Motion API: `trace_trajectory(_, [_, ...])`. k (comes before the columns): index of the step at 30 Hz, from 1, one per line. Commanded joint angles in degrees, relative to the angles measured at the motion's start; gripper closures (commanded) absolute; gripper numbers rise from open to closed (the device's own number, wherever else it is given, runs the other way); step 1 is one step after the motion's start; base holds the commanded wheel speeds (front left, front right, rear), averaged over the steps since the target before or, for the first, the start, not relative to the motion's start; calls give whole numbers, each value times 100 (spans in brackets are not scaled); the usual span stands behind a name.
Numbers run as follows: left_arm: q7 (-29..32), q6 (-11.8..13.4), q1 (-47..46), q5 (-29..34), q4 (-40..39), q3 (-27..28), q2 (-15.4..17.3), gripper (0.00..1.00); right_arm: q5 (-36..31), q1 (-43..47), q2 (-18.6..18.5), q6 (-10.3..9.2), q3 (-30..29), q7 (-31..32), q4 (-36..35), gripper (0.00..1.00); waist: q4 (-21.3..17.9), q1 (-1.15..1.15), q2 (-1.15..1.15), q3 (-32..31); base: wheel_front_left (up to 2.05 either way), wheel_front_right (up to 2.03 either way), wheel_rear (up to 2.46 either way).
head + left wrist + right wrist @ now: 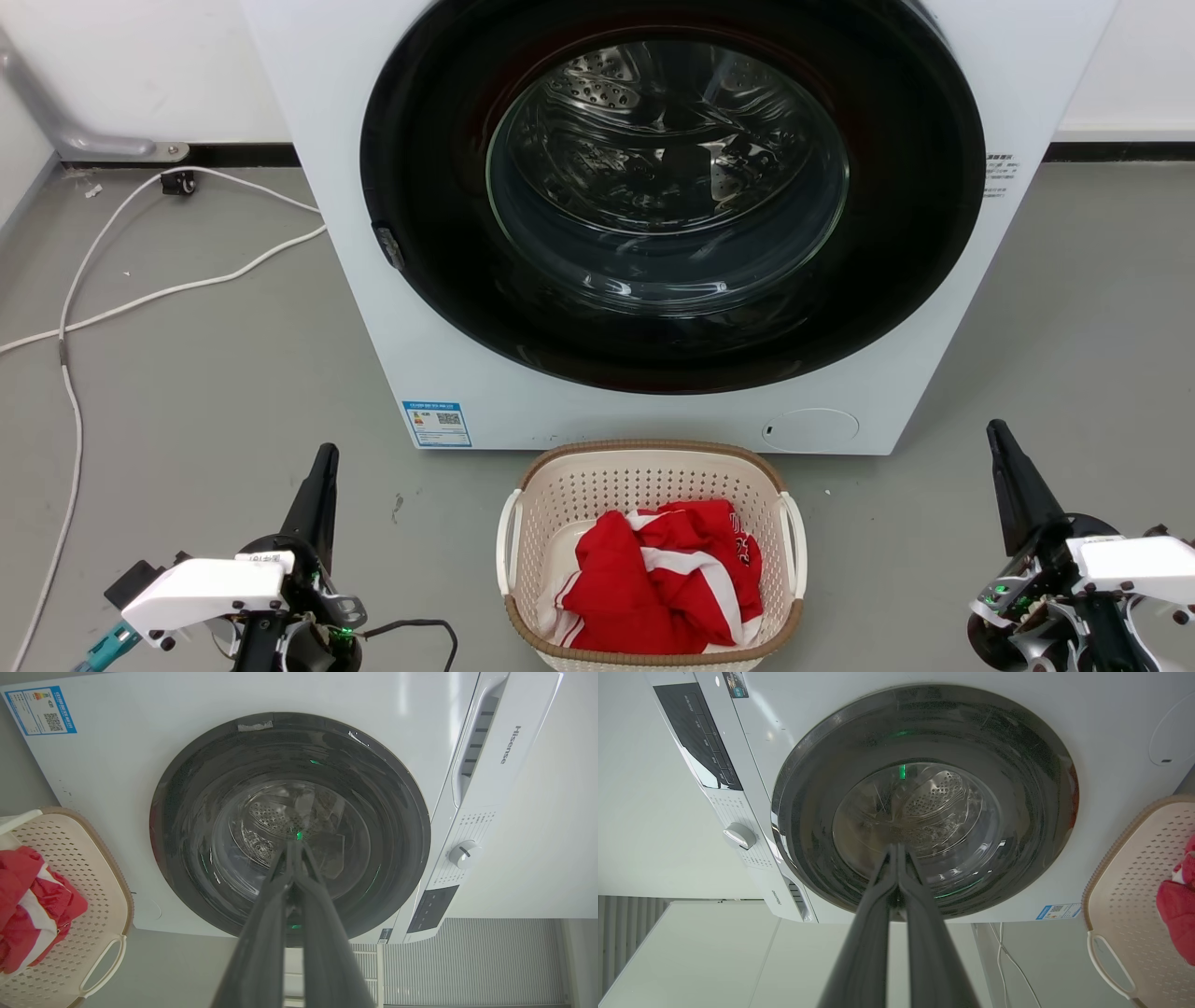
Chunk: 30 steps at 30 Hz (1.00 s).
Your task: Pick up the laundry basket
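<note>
Head cam: I'm looking forward and down from above, fairly near. The washing machine (667, 187) front takes the upper frame, laundry basket (644, 447) sits bottom centre, left gripper (327, 459) lower left, right gripper (997, 434) lower right.

Left wrist cam: sits above the basket and looks about level along its own fingers (261, 933) at the machine door (187, 812). The view is rolled sideways, so the basket is at the left edge and the control panel (460, 830) at the right.

Right wrist cam: same roughly level look, rolled the other way. Panel upper left, basket at the right edge.

Shared: I get the door and drum (653, 140) in all three views. The basket shows almost whole from the head, cut off in both wrist views.
</note>
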Motion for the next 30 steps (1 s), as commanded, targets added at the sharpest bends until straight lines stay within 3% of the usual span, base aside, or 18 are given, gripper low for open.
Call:
trace_trajectory(1, [19, -18, -33, 28, 6, 25, -27, 100, -19, -73, 13, 0, -11, 28, 11, 100, 0, 0, 0, 0, 0, 0, 0])
trace_trajectory(30, [77, -18, -41, 76, 10, 92, -71, 100, -62, -73, 45, 0, -63, 64, 13, 100, 0, 0, 0, 0, 0, 0, 0])
